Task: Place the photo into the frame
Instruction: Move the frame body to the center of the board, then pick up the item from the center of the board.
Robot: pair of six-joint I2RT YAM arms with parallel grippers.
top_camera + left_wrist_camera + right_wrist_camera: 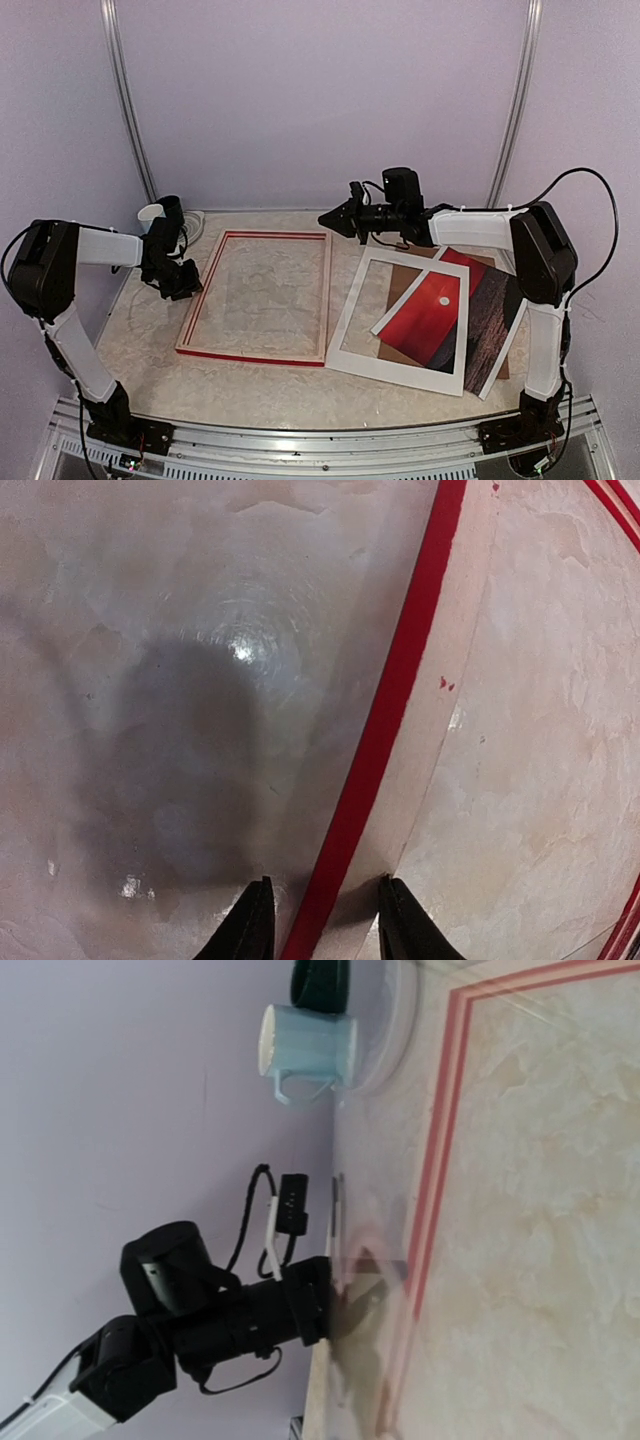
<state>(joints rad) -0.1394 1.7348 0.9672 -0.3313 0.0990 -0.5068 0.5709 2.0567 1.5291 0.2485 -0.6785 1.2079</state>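
Photo (425,320) beside red frame (250,357)

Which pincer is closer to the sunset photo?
Right. The right pincer hovers beyond the photo, near the frame's far right corner; the left pincer sits across the frame, at its left edge.

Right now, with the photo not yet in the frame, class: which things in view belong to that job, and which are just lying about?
Belong to the job: red picture frame; sunset photo.
Lying about: white mat border, lying over the photo; brown backing board; pale blue mug; pale plate.
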